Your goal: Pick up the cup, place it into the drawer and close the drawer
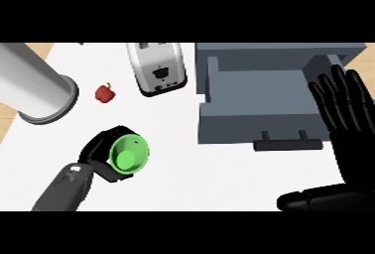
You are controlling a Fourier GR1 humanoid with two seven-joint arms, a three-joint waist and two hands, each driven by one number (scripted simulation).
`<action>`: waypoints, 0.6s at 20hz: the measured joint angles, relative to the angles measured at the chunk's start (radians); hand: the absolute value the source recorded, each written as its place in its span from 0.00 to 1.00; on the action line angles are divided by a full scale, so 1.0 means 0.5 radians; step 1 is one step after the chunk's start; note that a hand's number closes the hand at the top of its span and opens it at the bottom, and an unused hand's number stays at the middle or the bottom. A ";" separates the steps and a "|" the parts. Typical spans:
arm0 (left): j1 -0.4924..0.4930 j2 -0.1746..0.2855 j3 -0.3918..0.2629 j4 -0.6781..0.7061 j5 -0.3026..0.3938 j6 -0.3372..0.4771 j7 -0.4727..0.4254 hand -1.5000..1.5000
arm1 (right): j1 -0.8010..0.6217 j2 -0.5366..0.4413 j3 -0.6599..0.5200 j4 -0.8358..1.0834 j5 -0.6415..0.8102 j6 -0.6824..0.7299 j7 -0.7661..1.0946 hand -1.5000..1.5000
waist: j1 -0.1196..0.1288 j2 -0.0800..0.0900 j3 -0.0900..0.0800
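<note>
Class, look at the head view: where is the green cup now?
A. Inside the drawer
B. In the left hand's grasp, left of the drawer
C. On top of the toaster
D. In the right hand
B: the left hand curls round the cup, which sits outside the open drawer, to its left.

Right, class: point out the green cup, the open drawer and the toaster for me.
green cup (129, 154), head view, on its round green face.
drawer (253, 96), head view, on its bare inside floor.
toaster (152, 60), head view, on its silver body.
</note>
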 measured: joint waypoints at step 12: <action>0.204 -0.110 0.427 -0.159 0.378 0.685 -0.294 1.00 | 0.053 -0.016 -0.036 -0.045 0.005 -0.004 0.005 0.00 | 0.057 -0.017 0.005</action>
